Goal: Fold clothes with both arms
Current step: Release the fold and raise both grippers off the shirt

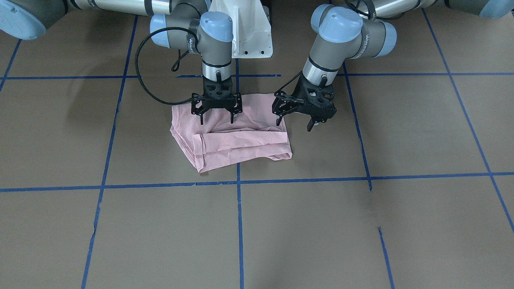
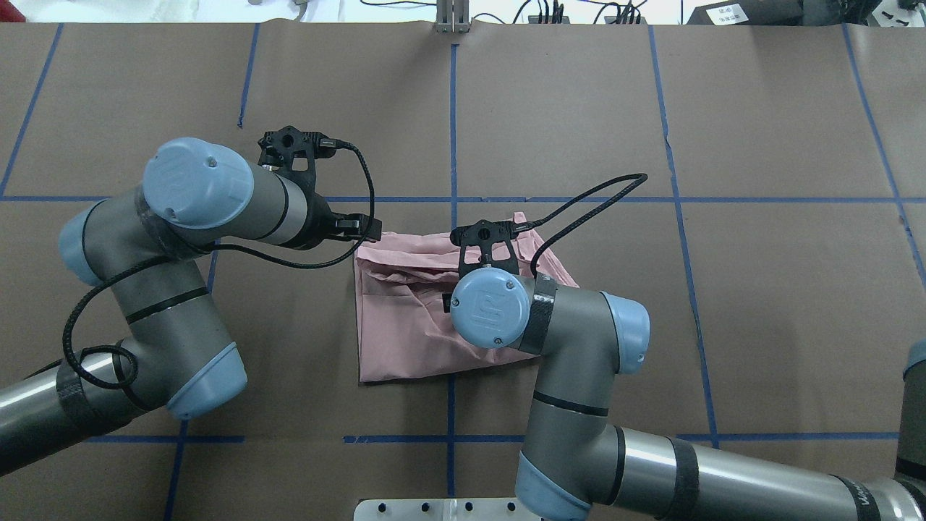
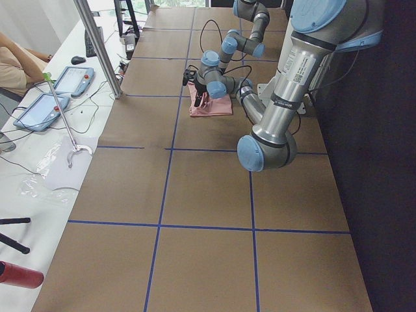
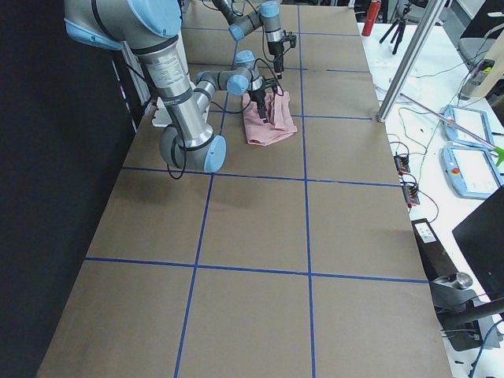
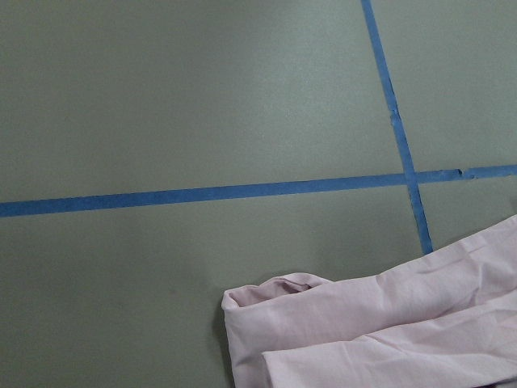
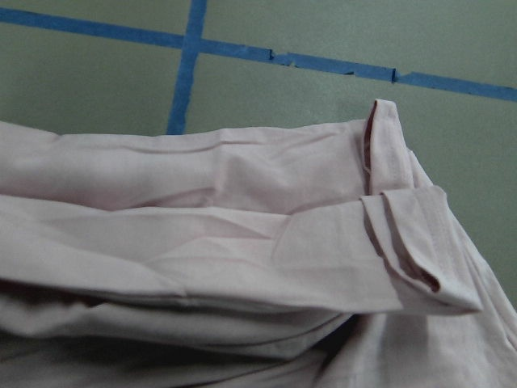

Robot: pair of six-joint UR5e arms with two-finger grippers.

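Light pink cotton t-shirt (image 6: pixel 242 242) closest to right wrist cam: stacked folds, hemmed sleeve edge on top, plain fabric only. Lies as rough rectangle on brown paper-covered worktop (image 1: pixel 321 233), mid-width, near robot base, straddling blue tape line (image 1: pixel 239 224). Right black two-finger pincer (image 1: pixel 216 117) spread, tips down over shirt's robot-side part; contact unclear. Left black pincer (image 1: pixel 294 124) spread, one finger at shirt's side edge, other over bare worktop. White lettering on grey wrist link (image 1: pixel 368 40) only partly legible. Embossed logo on pale blue joint cap (image 2: pixel 486 307). Bare worktop stretches wide toward operator side and both ends.
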